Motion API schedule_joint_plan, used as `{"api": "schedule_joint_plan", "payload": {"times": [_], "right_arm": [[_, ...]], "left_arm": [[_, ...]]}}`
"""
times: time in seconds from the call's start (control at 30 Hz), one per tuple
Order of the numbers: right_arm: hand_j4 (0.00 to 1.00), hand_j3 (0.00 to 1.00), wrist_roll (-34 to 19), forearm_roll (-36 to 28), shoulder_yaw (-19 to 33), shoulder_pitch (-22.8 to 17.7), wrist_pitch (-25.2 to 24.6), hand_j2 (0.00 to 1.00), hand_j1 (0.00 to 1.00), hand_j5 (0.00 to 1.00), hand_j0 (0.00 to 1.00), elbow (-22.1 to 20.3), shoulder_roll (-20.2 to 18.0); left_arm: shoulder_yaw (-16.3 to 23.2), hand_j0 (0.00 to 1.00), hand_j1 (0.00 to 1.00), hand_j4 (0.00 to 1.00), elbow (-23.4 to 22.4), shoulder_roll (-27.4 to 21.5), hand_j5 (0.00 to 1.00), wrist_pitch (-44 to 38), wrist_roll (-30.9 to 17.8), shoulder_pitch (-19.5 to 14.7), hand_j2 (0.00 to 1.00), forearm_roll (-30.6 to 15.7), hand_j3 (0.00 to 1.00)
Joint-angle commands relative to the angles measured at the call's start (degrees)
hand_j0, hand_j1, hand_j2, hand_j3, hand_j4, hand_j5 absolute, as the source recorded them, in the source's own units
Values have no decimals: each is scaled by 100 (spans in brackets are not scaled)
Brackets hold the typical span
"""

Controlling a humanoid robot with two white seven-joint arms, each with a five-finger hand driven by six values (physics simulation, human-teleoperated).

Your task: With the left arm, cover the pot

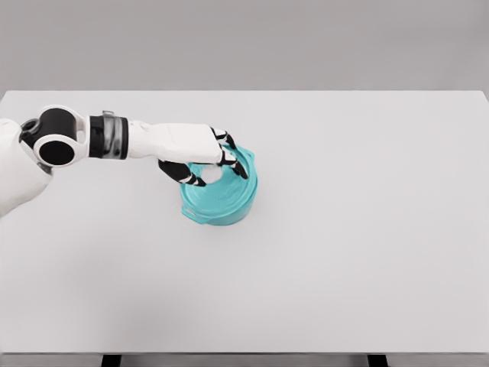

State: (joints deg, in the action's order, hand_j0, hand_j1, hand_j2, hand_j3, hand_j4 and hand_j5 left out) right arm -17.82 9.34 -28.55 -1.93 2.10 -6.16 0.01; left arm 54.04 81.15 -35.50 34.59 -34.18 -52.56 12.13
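The fingers point(229, 157) of the left hand point(200, 153) curl over the lid point(225, 180), apparently pinching its knob, atop the teal pot point(221, 206) left of frame centre on the bench point(367, 229). To finish well, I'd check the lid sits level and centred on the rim before loosening the grip straight upward.

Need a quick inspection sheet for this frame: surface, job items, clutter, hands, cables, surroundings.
Surface: white table, plain, two dark legs at the bottom edge.
Job's things: teal pot left of centre; the lid cannot be told apart from the pot.
Clutter: nothing seen.
Hands: left hand over the pot's rim, fingers curled down at it; whether it holds a lid is unclear. Right hand not in view.
Cables: nothing seen.
Surroundings: plain grey backdrop.
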Motion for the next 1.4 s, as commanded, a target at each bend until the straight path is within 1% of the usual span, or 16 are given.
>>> {"api": "schedule_joint_plan", "payload": {"times": [0.0,0.2,0.3,0.4,0.5,0.87,0.93,1.0,1.1,1.17,1.23,1.27,1.3,1.37], "right_arm": [[100,100,-2,-2,-1,0,1,100,100,100,100,0,-1],[100,100,-2,-2,-1,0,1,100,100,100,100,0,-1],[100,100,-2,-2,-1,0,1,100,100,100,100,0,-1],[100,100,-2,-2,-1,0,1,100,100,100,100,0,-1],[100,100,-2,-2,-1,0,1,100,100,100,100,0,-1],[100,100,-2,-2,-1,0,1,100,100,100,100,0,-1],[100,100,-2,-2,-1,0,1,100,100,100,100,0,-1],[100,100,-2,-2,-1,0,1,100,100,100,100,0,-1],[100,100,-2,-2,-1,0,1,100,100,100,100,0,-1],[100,100,-2,-2,-1,0,1,100,100,100,100,0,-1],[100,100,-2,-2,-1,0,1,100,100,100,100,0,-1],[100,100,-2,-2,-1,0,1,100,100,100,100,0,-1],[100,100,-2,-2,-1,0,1,100,100,100,100,0,-1],[100,100,-2,-2,-1,0,1,100,100,100,100,0,-1]], "left_arm": [[28,85,85,85,-21,17,85,41,-82,0,85,52,85],[28,87,87,87,-21,26,87,41,-82,0,87,52,87],[28,91,91,91,-47,61,91,41,-82,0,91,52,91],[28,97,97,97,-267,158,97,41,-82,0,97,52,97],[28,100,100,100,-267,184,100,41,-82,0,100,52,100],[19,100,100,100,-267,184,100,41,-82,-35,100,52,100],[19,100,100,100,-258,140,100,41,-82,-96,100,26,100],[-7,100,100,100,-258,79,100,41,-82,-246,100,-1,100],[-16,100,100,100,-231,-97,100,41,-82,-351,100,-1,100],[-34,100,100,100,-231,-483,100,41,-82,-466,100,-9,100],[-60,100,100,100,-258,-1125,100,41,-82,-483,100,-9,100],[-69,100,100,100,-293,-1265,100,41,-82,-492,100,-9,100],[-86,100,100,100,-424,-1398,100,41,-82,-492,100,-9,100],[-86,100,100,100,-758,-1416,100,41,-82,-457,100,26,100]]}}
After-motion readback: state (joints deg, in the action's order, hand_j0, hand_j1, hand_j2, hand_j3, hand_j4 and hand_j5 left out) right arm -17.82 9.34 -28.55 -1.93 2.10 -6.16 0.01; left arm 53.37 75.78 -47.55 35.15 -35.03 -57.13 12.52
